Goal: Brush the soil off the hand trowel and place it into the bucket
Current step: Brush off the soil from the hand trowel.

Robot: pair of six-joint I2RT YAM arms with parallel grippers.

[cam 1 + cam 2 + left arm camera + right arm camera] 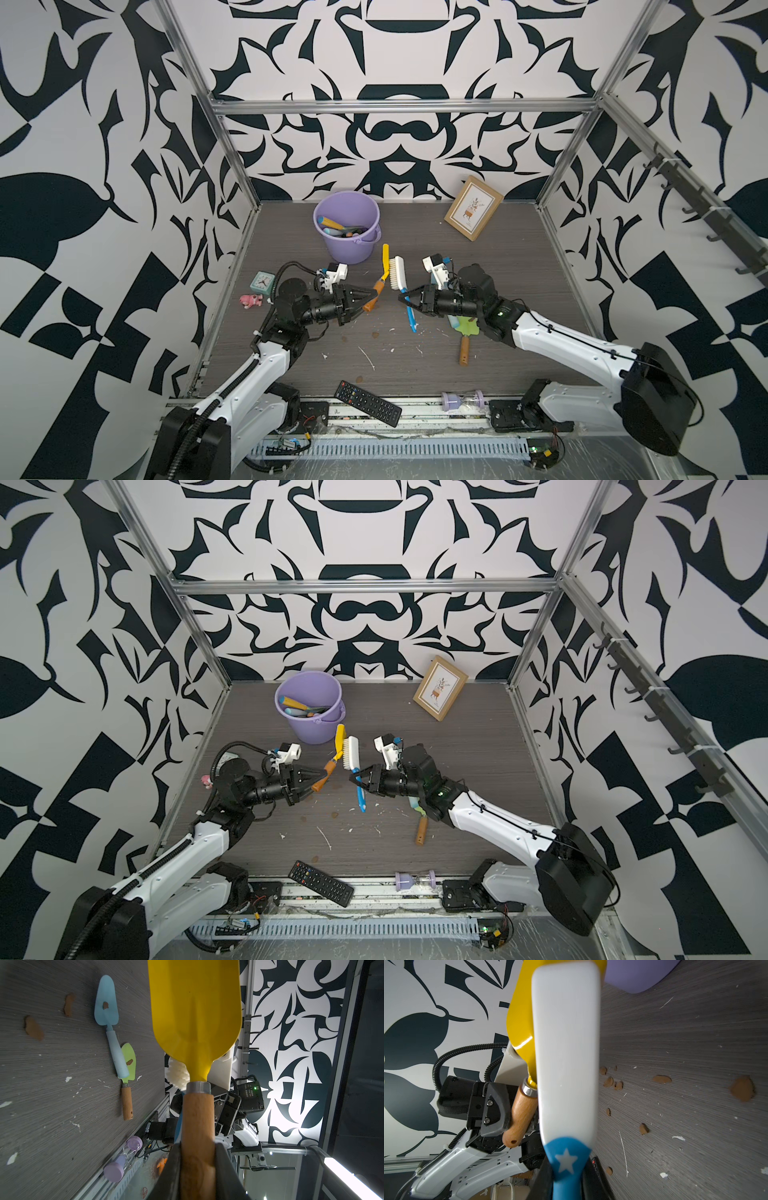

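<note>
Trowel (383, 270): hangs above the table (519, 291) just short of the bucket (353, 249), wooden handle pinched by the left gripper (371, 297), brush (398, 272) clamped in the right gripper (409, 298), bristles against the blade. Brushing seemingly underway, crumbs of soil (742, 1088) on the table, bucket drop left. Blade tip toward the bucket, long axis roughly front to back.

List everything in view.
bucket: one, lilac, back of table.
tools in bucket: several, mixed colours.
yellow trowel: one, raised.
blue trowel, green trowel: one each, under right arm, soiled.
brush: one, white and blue, at yellow trowel.
soil: several, brown, table.
white scraps: several, table.
picture frame: one, tan, back right.
clock: one, teal, left.
toy: one, pink, beside clock.
remote: one, black, front.
sand timer: one, lilac, front.
left gripper: shut on yellow trowel.
right gripper: shut on brush.
</note>
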